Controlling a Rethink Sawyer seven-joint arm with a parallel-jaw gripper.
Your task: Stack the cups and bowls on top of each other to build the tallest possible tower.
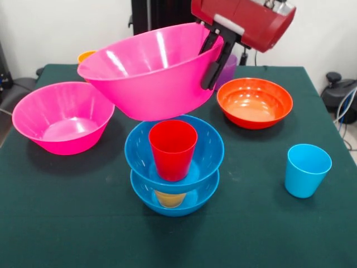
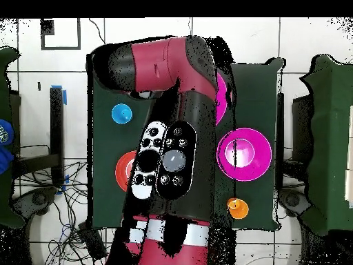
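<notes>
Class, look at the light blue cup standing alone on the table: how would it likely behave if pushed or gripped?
The light blue cup looks like smooth plastic, so probably light and slippery. It stands upright on its narrower base, so a high push might tip it, after which it could roll.

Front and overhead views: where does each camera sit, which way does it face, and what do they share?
Front view: across the table, facing the robot; the gripper clamps the held pink bowl by its rim above the blue bowls and red cup.
Overhead view: above, looking straight down; the arm covers the stack.
Shared: light blue cup, second pink bowl, orange-red bowl.
</notes>
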